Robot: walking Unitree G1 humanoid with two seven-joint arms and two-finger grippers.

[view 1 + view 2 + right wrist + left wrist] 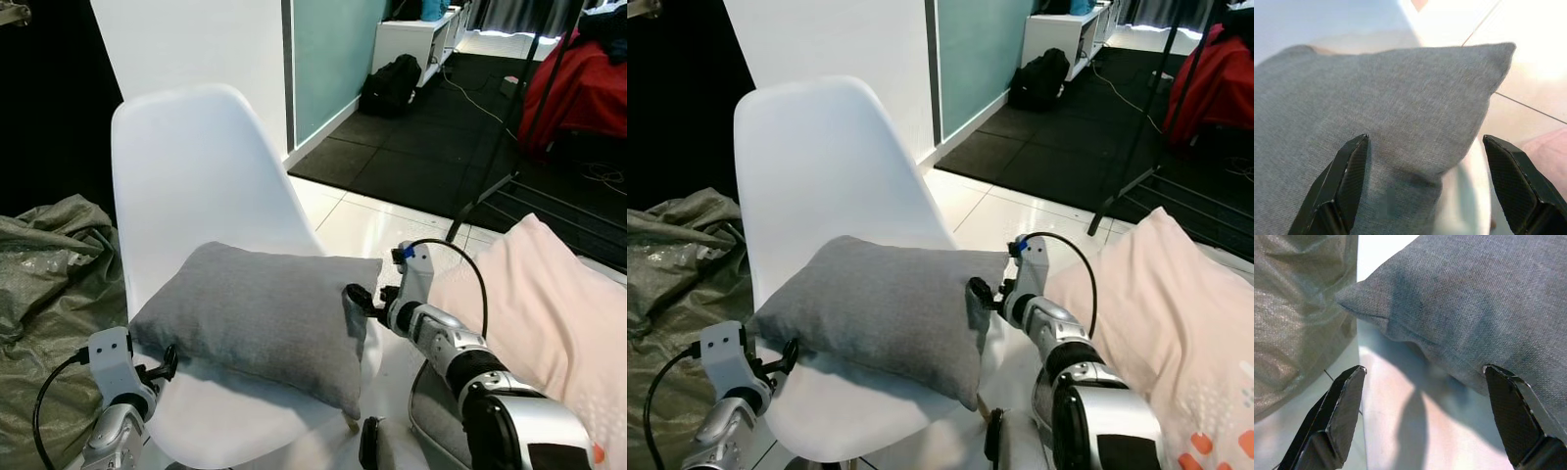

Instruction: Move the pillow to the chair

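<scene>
White wall (216, 59) behind, w/ a teal panel (333, 49) next to it. Floor: glossy white tiles (362, 220) nearby, black mats (421, 147) further back. Low white shelf unit (416, 39) along the far wall, black backpack (392, 86) on the mat beside it. Red fabric (573, 93) far right, 1 black stand pole (514, 117) slanting across in front. Crumpled grey-green sheet (49, 264) on the left, dark area above it. Pale pink bedding (549, 313), prob. a duvet, on the right. Bright daylight at the far back.
</scene>
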